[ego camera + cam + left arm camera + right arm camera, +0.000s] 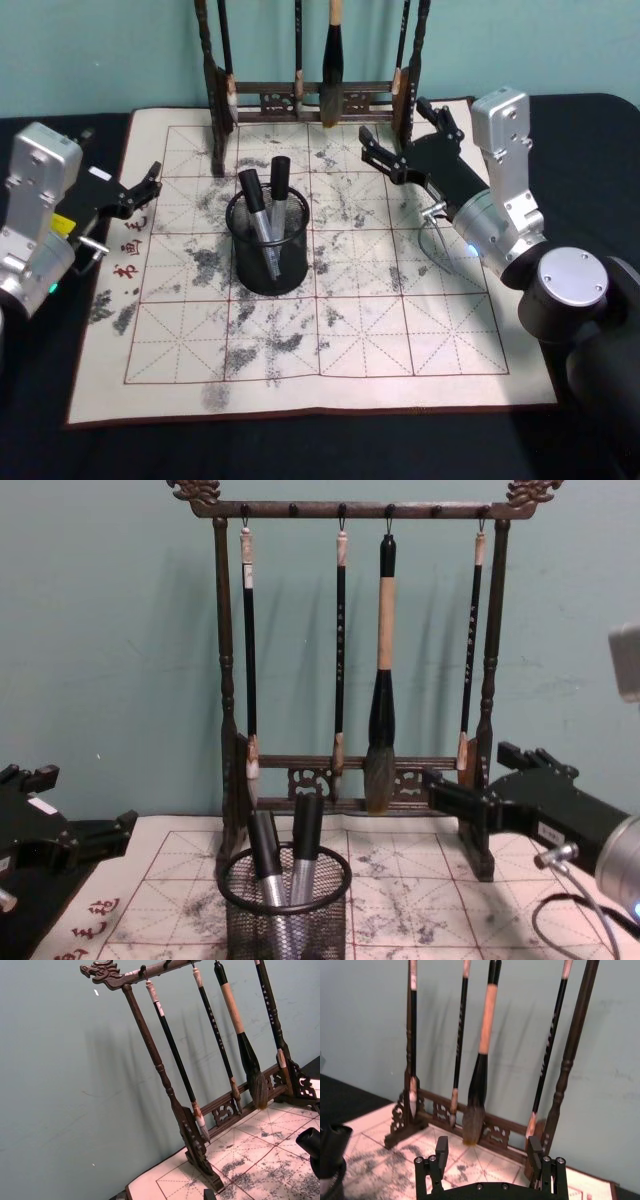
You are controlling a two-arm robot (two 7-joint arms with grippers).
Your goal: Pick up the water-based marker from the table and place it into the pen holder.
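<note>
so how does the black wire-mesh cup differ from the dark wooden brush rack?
The round black wire-mesh cup is short and see-through; the dark wooden brush rack is tall with carved ends. The cup sits mid-mat with two black-capped silver markers standing in it; the rack stands at the mat's far edge with four brushes hanging from its top bar. Both are upright.

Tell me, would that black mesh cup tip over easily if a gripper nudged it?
Probably fairly easily. The pen holder is open wire mesh, so likely light, and it stands taller than wide. The two markers leaning inside stick above the rim, likely raising its balance point. On the paper mat it might slide first.
</note>
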